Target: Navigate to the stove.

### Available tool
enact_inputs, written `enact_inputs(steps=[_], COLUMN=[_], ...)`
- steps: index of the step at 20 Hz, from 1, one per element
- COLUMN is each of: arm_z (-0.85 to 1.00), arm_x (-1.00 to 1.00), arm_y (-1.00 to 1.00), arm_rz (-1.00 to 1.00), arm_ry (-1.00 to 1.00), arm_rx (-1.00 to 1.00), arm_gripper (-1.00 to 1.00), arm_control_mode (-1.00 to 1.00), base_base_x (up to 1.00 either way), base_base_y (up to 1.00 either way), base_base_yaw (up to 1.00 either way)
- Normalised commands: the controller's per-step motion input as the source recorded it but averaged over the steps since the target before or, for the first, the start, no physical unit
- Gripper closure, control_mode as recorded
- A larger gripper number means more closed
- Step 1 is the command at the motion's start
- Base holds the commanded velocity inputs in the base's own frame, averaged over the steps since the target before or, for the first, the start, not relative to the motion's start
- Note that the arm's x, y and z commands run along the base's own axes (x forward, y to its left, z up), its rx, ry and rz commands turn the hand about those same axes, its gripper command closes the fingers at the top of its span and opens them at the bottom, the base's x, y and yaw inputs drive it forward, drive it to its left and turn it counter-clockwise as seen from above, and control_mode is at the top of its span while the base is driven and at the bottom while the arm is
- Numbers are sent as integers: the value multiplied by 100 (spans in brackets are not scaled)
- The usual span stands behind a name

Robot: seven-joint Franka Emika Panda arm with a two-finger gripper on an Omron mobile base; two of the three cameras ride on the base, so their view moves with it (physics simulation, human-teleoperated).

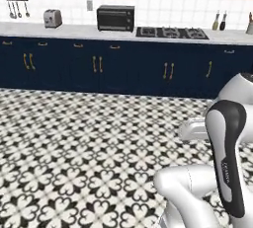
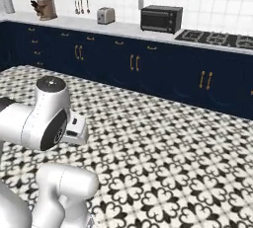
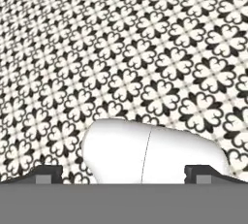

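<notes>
White arm (image 1: 225, 153) folded above the base, dark-jointed elbow raised, hand directed downward toward the floor; gripper (image 3: 123, 172) with both dark fingertips (image 3: 48, 173) set wide apart at the frame's lower edge, holding nothing.

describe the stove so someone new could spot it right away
Follow the long white counter above the navy cabinets. The stove is set flat into it, just right of the black toaster oven. It is low, black, with grey grates, not a box.
</notes>
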Motion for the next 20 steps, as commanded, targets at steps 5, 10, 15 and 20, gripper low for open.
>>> enact_inputs(steps=[5,10,15,20], arm_z=[0,0,0,0], arm_x=[0,0,0,0], arm_y=[0,0,0,0], arm_rz=[0,0,0,0], arm_ry=[0,0,0,0], arm_rx=[0,0,0,0], arm_gripper=[-100,-100,-100,-100], arm_control_mode=[100,100,100,100], base_base_x=[100,100,100,100], base_base_y=[-2,-1,0,0], base_base_yaw=[-34,-7,0,0])
